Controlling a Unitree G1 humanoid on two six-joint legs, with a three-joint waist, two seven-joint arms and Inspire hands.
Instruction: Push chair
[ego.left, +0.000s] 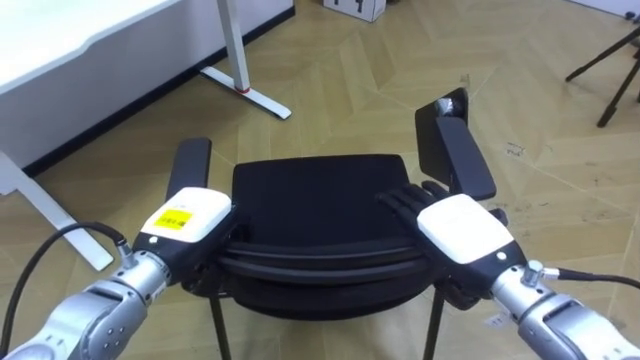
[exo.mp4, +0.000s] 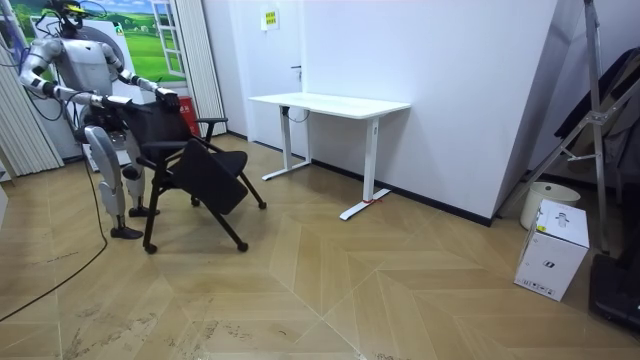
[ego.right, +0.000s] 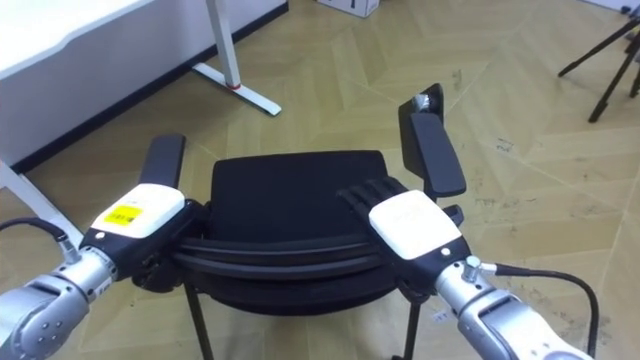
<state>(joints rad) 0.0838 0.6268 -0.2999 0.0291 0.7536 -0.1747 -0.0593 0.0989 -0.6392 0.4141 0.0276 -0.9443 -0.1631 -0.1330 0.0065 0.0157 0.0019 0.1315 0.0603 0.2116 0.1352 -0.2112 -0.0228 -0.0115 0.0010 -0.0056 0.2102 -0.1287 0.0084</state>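
Chair (ego.left: 318, 195) held from behind, squared up for a push.
Left hand (ego.left: 186, 220) and right hand (ego.left: 458, 228) rested at opposite ends of the backrest's top rail (ego.left: 320, 262), set wide probably so a shove would run straight rather than swing the seat. The right hand's fingers (ego.left: 405, 197) lay straight over the rail; the left's hold could not be told. The chair stood on the wood floor (ego.left: 330, 90) just before the robot, well short of the white desk (ego.left: 90, 40).
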